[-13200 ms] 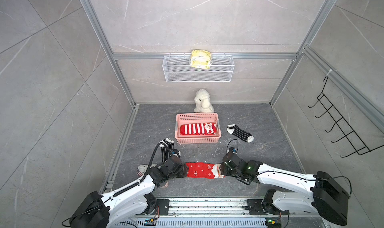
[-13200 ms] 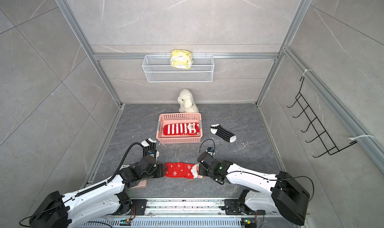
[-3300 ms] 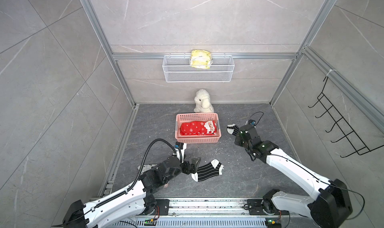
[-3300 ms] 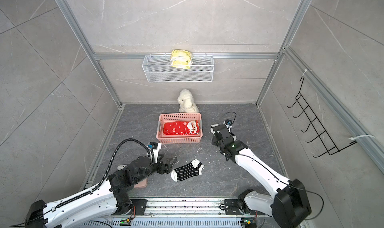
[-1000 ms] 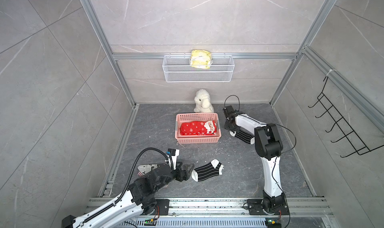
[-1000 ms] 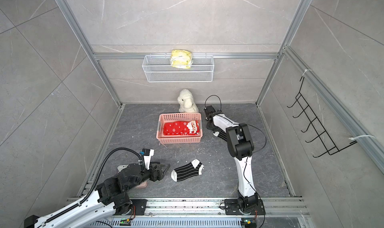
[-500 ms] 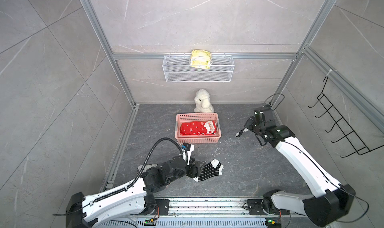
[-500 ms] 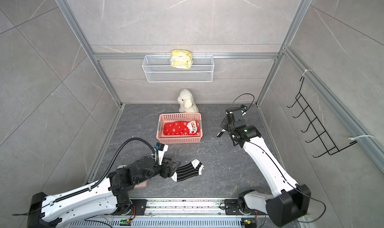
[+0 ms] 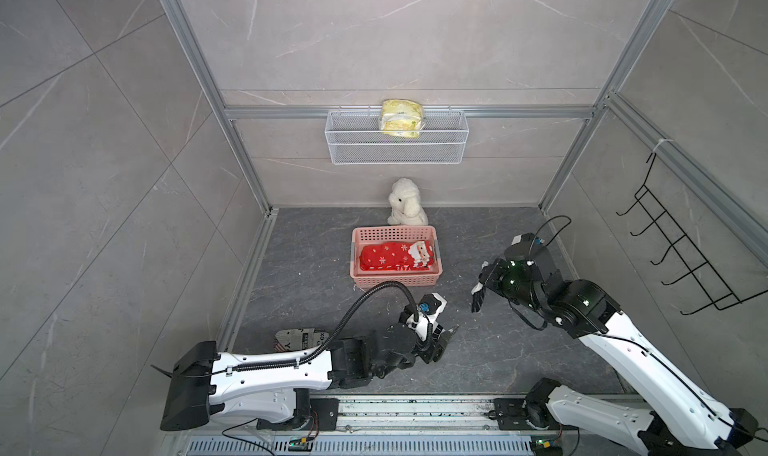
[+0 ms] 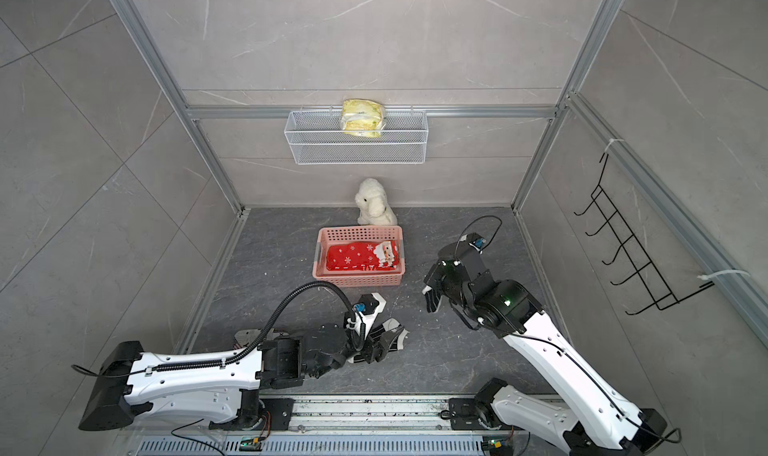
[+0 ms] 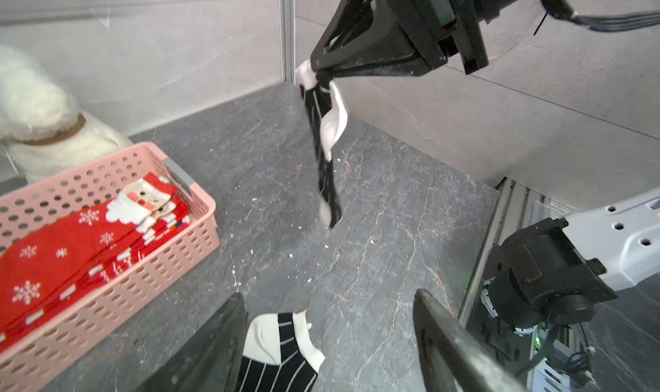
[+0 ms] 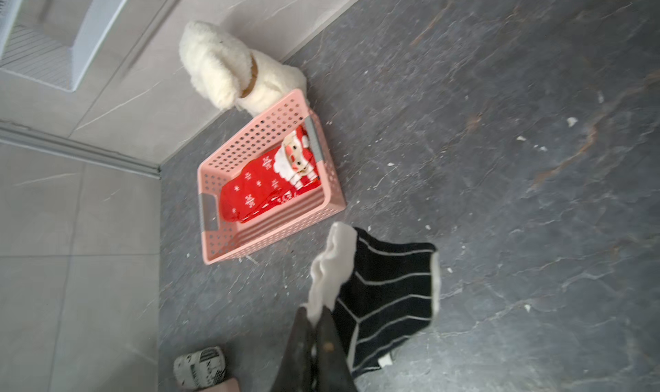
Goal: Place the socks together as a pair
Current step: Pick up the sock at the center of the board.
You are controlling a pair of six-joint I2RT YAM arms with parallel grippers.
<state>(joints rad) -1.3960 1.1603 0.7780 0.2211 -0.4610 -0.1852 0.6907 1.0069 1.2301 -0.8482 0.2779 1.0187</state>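
Red snowflake socks (image 9: 395, 258) are lying stacked in the pink basket (image 9: 395, 283), and that pair is looking done. Right gripper (image 11: 316, 74) is pinching one black striped sock (image 11: 328, 183) by its white end, fingers pressed together, dangling it clear of the floor. Left gripper (image 11: 328, 297) is hovering with fingers spread over the matching sock (image 11: 282, 351) lying on the floor; joining these two is remaining.

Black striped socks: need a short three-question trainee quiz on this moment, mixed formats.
1. True or false: the right gripper is shut on the hanging black sock.
2. What lies in the pink basket? A: red snowflake socks; B: a blue towel; C: nothing.
3. Fill in: the left gripper stands ___ over the black sock on the floor.
Key: 1 true; 2 A; 3 open.
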